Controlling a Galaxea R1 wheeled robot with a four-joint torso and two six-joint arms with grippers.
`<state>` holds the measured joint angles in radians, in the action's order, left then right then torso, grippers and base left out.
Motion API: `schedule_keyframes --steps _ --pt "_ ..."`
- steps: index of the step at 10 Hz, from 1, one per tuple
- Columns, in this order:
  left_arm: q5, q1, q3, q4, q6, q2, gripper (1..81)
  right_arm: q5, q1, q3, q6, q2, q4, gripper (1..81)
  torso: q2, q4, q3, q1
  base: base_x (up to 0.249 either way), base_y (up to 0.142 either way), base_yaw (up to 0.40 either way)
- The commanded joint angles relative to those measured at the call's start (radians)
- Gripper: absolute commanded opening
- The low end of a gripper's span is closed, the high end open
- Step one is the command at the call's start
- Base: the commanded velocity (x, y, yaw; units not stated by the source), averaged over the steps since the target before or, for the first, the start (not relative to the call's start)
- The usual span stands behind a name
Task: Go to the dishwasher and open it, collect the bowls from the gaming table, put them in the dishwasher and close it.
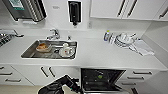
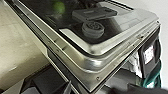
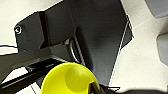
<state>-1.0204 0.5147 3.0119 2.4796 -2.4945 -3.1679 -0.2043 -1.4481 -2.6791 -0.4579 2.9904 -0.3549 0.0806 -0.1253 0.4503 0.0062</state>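
From the head view we faced the white counter point(image 1: 100, 53), with the sink point(image 1: 31, 52) holding a few dishes and more crockery point(image 1: 123, 38) stacked toward the far right. Below the counter the dishwasher point(image 1: 101, 80) stood open, its dark interior exposed, and a small spot of green — one bowl point(image 1: 100, 76), we judged — sat inside on the rack. Our left arm point(image 1: 62, 83) reached in from the lower left toward the opening; we could not tell whether its pincer was released or clenched.

In the left wrist view we looked along the lowered door point(image 2: 100, 62), its steel rim and the round detergent fitting point(image 2: 93, 28) close by. A green blur in the dark beyond matched that bowl.

The right wrist view showed a second bowl, bright yellow, close to the camera, with a dark fingertip point(image 3: 96, 88) lying over its rim — so we took the right gripper to be clasping it at the edge.

We judged the bowl light, stiff and smooth, probably plastic: unlikely to break, but apt to slip or pivot in a rim pinch. The rim was the only practical hold, one finger inside and one outside, and it wanted a firm, level carry.
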Motion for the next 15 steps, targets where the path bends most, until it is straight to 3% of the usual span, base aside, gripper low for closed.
schedule_keyframes --steps 1,3,6,7,9,11,15 --pt "-0.035 -0.075 -0.005 -0.162 0.129 0.172 81.1 0.060 0.011 -0.002 -0.002 -0.012 -0.001 1.0 0.000 0.000 0.000 0.000 0.000 0.000 0.000" --pt "-0.047 -0.037 -0.005 -0.206 0.178 0.231 81.1 0.062 0.014 -0.001 -0.002 -0.012 -0.001 1.0 0.000 0.000 0.000 0.000 0.000 0.000 0.000" --pt "-0.061 0.018 -0.005 -0.260 0.221 0.282 81.1 0.062 0.014 -0.002 -0.002 -0.014 0.001 1.0 0.000 0.000 0.000 0.000 0.000 0.000 0.000" --pt "-0.060 0.064 -0.005 -0.296 0.261 0.302 81.1 0.062 0.020 -0.002 -0.004 -0.015 0.002 1.0 0.000 0.000 0.000 0.000 0.000 0.000 0.000" --pt "-0.025 0.213 -0.002 -0.413 0.395 0.343 81.1 0.063 0.028 -0.004 -0.004 -0.020 0.001 1.0 0.000 0.000 0.000 0.000 0.000 0.000 0.000" --pt "0.075 0.374 -0.002 -0.519 0.498 0.382 81.1 0.069 0.037 0.002 -0.005 -0.022 0.002 1.0 0.000 0.000 0.000 0.000 0.000 0.000 0.000" --pt "0.287 0.646 -0.004 -0.746 0.739 0.378 81.1 0.109 0.068 0.082 -0.024 -0.046 0.007 1.0 0.000 0.000 0.000 0.000 0.000 0.000 0.000"
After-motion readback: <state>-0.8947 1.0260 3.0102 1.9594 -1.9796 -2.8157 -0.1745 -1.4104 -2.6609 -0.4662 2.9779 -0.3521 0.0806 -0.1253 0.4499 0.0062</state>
